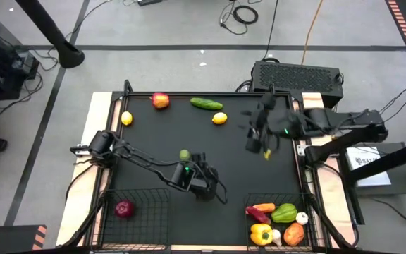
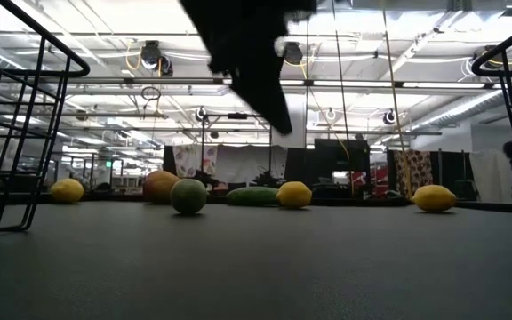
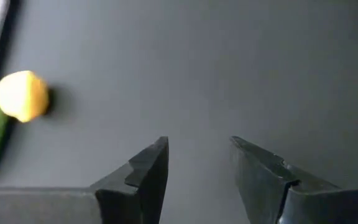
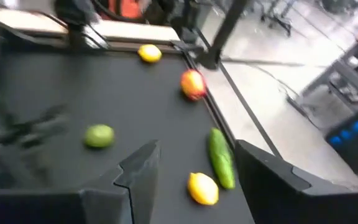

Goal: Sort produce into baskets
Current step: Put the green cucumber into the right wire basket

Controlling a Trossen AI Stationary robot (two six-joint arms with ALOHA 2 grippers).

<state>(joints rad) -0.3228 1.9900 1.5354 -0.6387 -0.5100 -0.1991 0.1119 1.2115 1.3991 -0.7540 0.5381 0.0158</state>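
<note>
lime (image 1: 185,154) just beside open left gripper (image 1: 213,191)

From overhead you look straight down on the whole black table mat (image 1: 189,141) and both arms. Your low camera sits at mat level, facing across into the room. The left wrist camera hangs close above bare mat. The right wrist camera looks from higher across the table. Every view but the left wrist one shares the round green lime (image 1: 185,154) (image 2: 188,196) (image 4: 99,135).
</note>
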